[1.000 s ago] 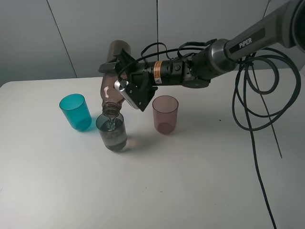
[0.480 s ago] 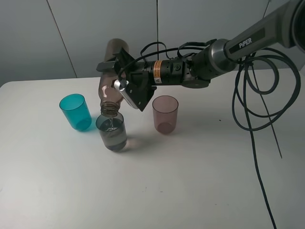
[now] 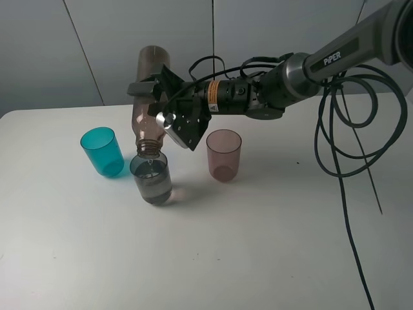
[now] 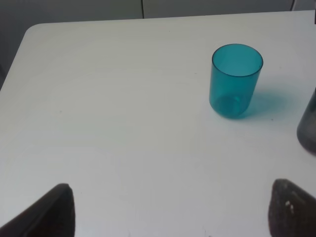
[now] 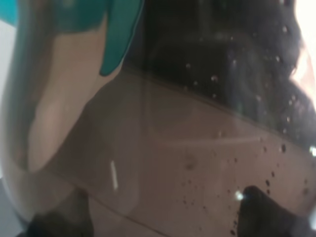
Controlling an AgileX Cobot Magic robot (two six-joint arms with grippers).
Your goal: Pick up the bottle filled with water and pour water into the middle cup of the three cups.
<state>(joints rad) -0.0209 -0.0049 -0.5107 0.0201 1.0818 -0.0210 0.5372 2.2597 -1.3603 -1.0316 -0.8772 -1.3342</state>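
Pour under way above the centre-left of the white table (image 3: 258,252), with the bottle upended over the middle cup.

The grey right arm (image 3: 335,55) reaches in from the upper right of the frame. Its right gripper (image 3: 150,89) is pinched tight round the tall translucent smoky brown plastic bottle (image 3: 145,126), which hangs neck-down and nearly upright. The bottle's open mouth sits just above the smoky grey translucent tumbler, the middle cup (image 3: 152,184). That cup stands between the teal tumbler (image 3: 102,152) and the pinkish-mauve tumbler (image 3: 223,155) and already holds water. A thin trickle seems to fall, so the pour looks near its end; righting and setting the bottle down remain. The left gripper (image 4: 168,212) is spread wide and empty near the teal tumbler.
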